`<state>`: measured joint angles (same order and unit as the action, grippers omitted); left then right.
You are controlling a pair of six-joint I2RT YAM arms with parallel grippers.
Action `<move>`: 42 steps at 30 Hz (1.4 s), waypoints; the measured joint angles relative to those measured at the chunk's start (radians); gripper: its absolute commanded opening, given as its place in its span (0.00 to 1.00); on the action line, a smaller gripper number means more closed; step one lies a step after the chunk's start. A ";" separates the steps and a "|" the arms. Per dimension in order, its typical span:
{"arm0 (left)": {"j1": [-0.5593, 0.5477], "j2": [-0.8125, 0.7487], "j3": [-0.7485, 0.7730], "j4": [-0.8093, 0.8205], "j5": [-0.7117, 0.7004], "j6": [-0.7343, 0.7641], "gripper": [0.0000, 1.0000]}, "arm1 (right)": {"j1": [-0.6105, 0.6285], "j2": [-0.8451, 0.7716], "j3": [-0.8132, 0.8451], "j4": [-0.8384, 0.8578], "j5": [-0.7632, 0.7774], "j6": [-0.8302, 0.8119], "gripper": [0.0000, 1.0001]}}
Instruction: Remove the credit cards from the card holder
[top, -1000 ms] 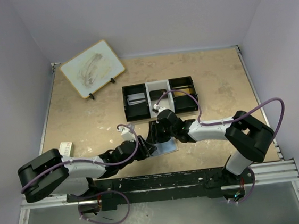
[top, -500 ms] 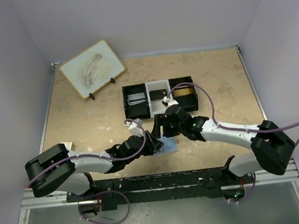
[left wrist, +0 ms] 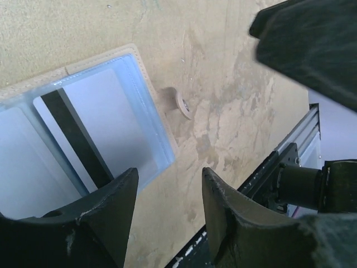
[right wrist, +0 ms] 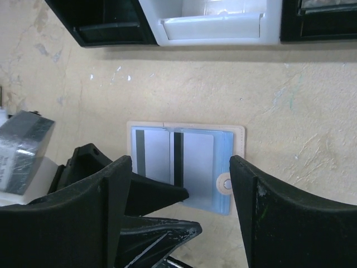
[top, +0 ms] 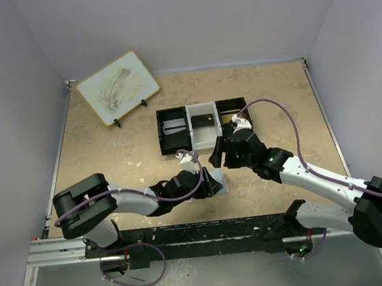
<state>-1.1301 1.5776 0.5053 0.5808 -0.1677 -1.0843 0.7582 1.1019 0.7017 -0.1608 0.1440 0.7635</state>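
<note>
The card holder [right wrist: 231,146] lies open on the table, pale blue with a tan edge; in the top view only its right corner [top: 218,182] shows. Two credit cards, each silvery with a black stripe, sit in its sleeves: a left one [right wrist: 156,156] and a right one [right wrist: 199,162], the right one also clear in the left wrist view [left wrist: 111,123]. My left gripper [left wrist: 167,187] is open at the holder's near edge, one finger [right wrist: 162,195] over the cards' lower part, the gap over bare table. My right gripper [right wrist: 179,164] hangs open above the holder, holding nothing.
A black-and-white three-compartment tray [top: 191,135] stands just behind the holder, a dark flat card [top: 203,120] in its white middle and a silvery one [top: 173,126] in its left part. A wood-framed whiteboard [top: 118,88] leans at the back left. The metal rail [top: 207,231] runs along the near edge.
My right gripper has drawn back from the holder toward the right and up, and its jaws have widened. The left arm has stretched further right along the holder's near edge.
</note>
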 measured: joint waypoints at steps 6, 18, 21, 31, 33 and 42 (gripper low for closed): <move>-0.016 -0.136 -0.003 -0.083 -0.052 0.014 0.49 | 0.000 0.029 -0.033 0.032 -0.060 0.003 0.58; -0.016 -0.293 -0.136 -0.162 -0.200 -0.040 0.51 | 0.000 0.119 -0.087 0.139 -0.161 -0.007 0.32; -0.016 -0.272 -0.144 -0.150 -0.207 -0.059 0.51 | 0.000 0.133 -0.122 0.179 -0.190 -0.008 0.28; -0.016 -0.129 -0.143 -0.019 -0.203 -0.111 0.51 | 0.000 0.193 -0.187 0.219 -0.217 -0.008 0.27; -0.016 -0.113 -0.144 -0.005 -0.203 -0.119 0.51 | 0.000 0.196 -0.194 0.219 -0.214 -0.008 0.27; -0.016 -0.027 -0.143 0.105 -0.202 -0.153 0.43 | 0.000 0.197 -0.217 0.248 -0.215 -0.003 0.26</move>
<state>-1.1458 1.5509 0.3626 0.6857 -0.3698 -1.2377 0.7582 1.2987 0.4847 0.0872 -0.0711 0.7605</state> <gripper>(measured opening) 0.457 0.270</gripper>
